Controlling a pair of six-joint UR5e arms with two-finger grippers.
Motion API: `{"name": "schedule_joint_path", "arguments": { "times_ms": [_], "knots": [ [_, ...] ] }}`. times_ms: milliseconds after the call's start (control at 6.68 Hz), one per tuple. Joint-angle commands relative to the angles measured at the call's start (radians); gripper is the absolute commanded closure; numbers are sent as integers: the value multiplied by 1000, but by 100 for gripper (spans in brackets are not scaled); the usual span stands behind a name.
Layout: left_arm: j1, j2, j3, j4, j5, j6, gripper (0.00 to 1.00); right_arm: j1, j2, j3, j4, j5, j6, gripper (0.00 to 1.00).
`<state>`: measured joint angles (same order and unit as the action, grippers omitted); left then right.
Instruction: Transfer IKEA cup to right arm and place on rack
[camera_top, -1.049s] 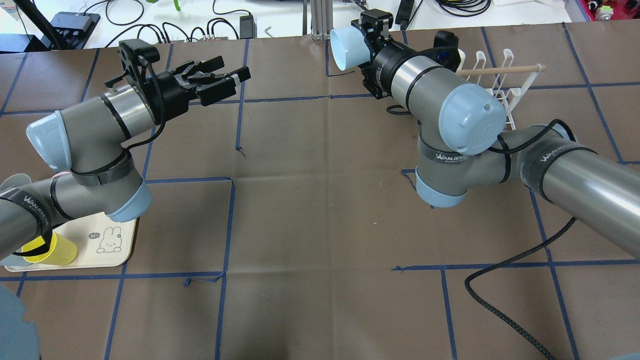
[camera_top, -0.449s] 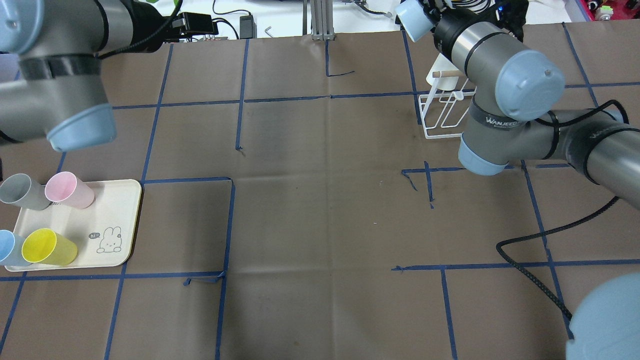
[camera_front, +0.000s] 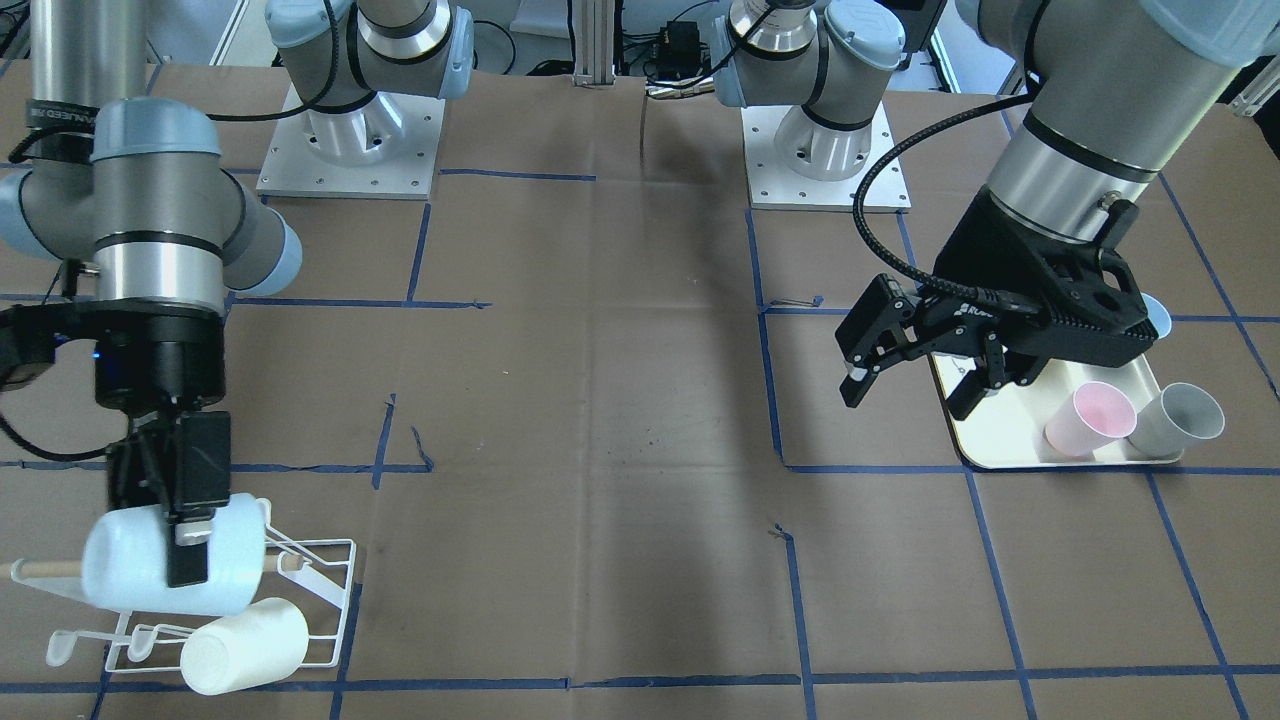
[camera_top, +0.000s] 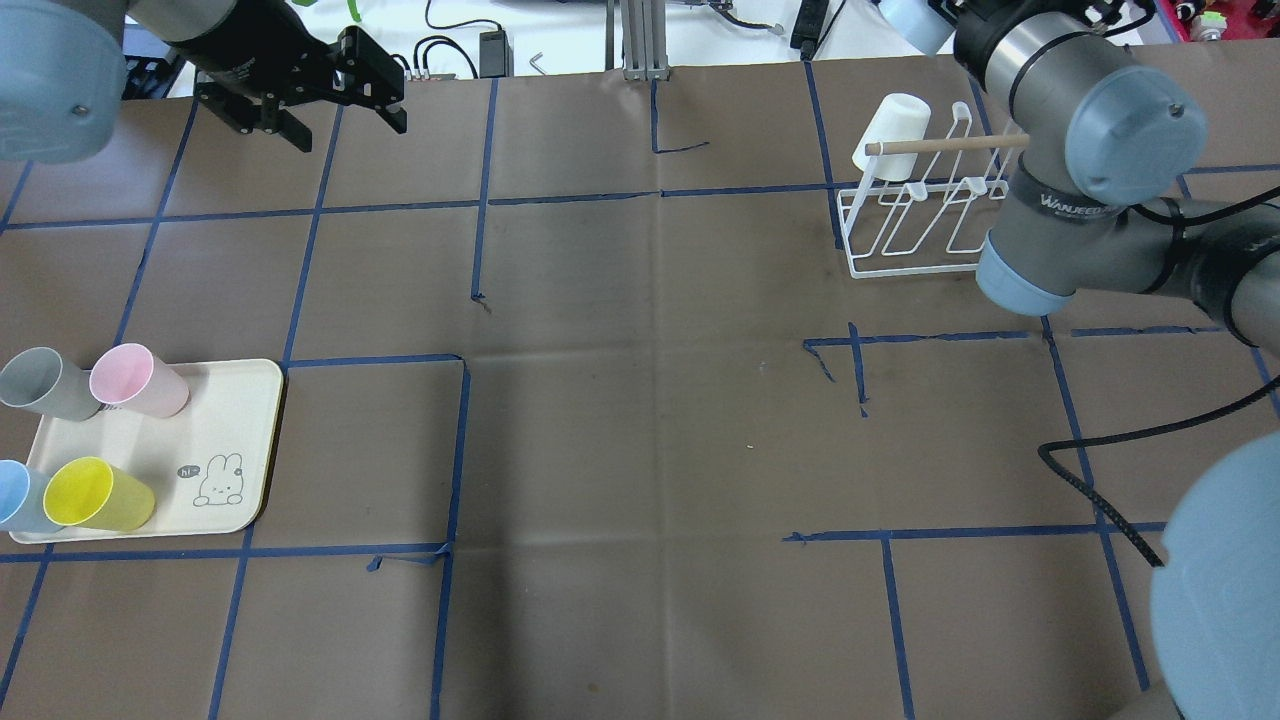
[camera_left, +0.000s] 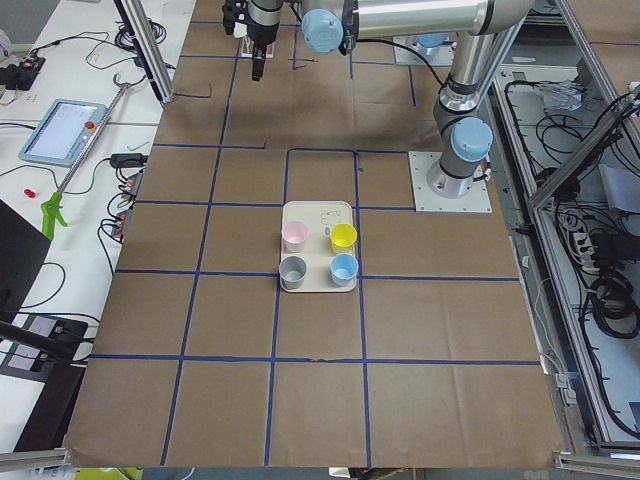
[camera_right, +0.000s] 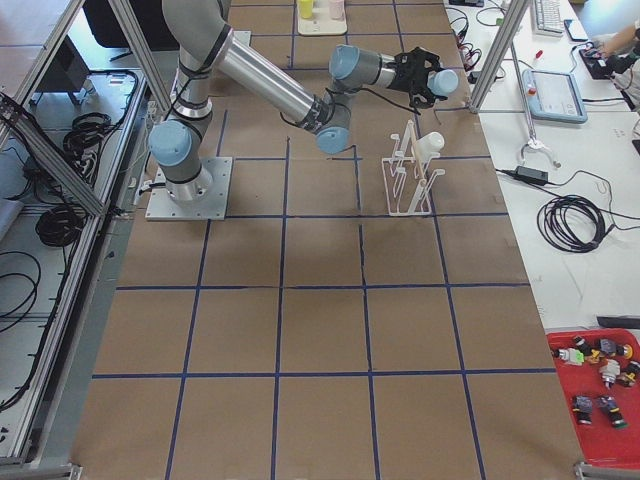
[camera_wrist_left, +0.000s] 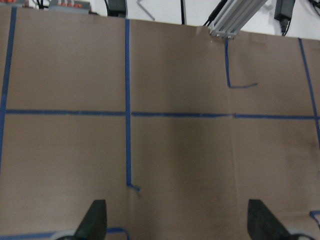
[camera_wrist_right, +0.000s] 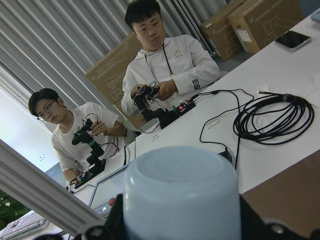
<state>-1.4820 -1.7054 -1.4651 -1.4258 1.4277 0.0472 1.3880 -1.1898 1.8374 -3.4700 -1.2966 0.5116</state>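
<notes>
The white cup (camera_top: 893, 122) fills the rack's (camera_top: 912, 225) upper-left prongs; those rightward seem free; the mid-frame worktop (camera_top: 640, 400) lies open.

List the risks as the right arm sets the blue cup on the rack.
1. The right gripper holds the pale blue cup sideways over the rack, close to the white cup already on it. Lowering could knock that cup off its prong.
2. The wooden dowel crosses the rack in line with the held cup in the front-facing view. A low or skewed approach might strike it and shift the rack.
</notes>
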Motion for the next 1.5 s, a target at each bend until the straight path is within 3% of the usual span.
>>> {"name": "schedule_joint_path", "arguments": {
  "times_ms": [0,300,899,1348],
  "knots": [
    [-21,12,-47,-110,53,-21,1,-97,56,-39,-3,37,-273,74],
    [-81,36,-107,-91,190,-67,1,-135,132,-97,-3,25,-482,74],
    [-70,94,-78,-87,169,-58,1,-147,186,-83,-23,-15,-579,78],
    [-67,118,-115,-87,135,-55,1,-153,216,-66,-44,-17,-585,78]
  ]
}}
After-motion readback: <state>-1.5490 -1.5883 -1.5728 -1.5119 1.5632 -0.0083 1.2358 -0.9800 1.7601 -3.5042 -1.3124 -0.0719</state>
